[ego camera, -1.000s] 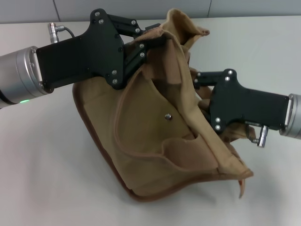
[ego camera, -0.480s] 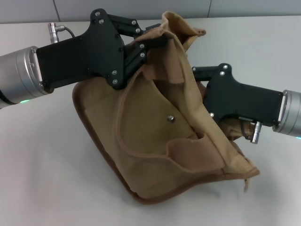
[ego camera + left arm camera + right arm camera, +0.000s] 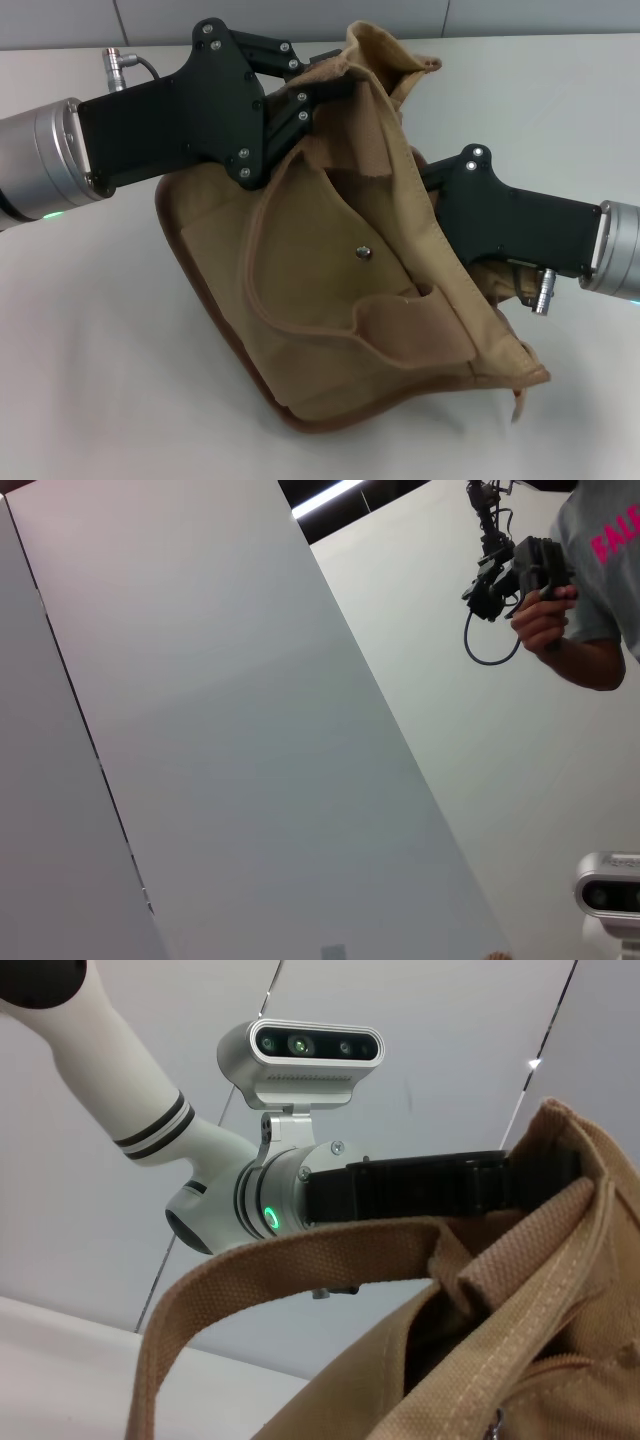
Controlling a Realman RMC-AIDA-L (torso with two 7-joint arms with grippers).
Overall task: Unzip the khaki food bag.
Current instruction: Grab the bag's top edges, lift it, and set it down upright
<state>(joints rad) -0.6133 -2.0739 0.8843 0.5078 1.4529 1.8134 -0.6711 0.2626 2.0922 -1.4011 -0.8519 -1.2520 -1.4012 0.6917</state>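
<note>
A: Where is the khaki food bag (image 3: 340,290)?
B: It stands tilted on the white worktop (image 3: 90,350), between both arms.
A: And the tools?
B: The left tool (image 3: 325,90) is clenched on the bag's top edge. The right tool (image 3: 430,175) is behind the fabric; it is closing.

Even, bright overhead light, soft shadows, all views sharp.
</note>
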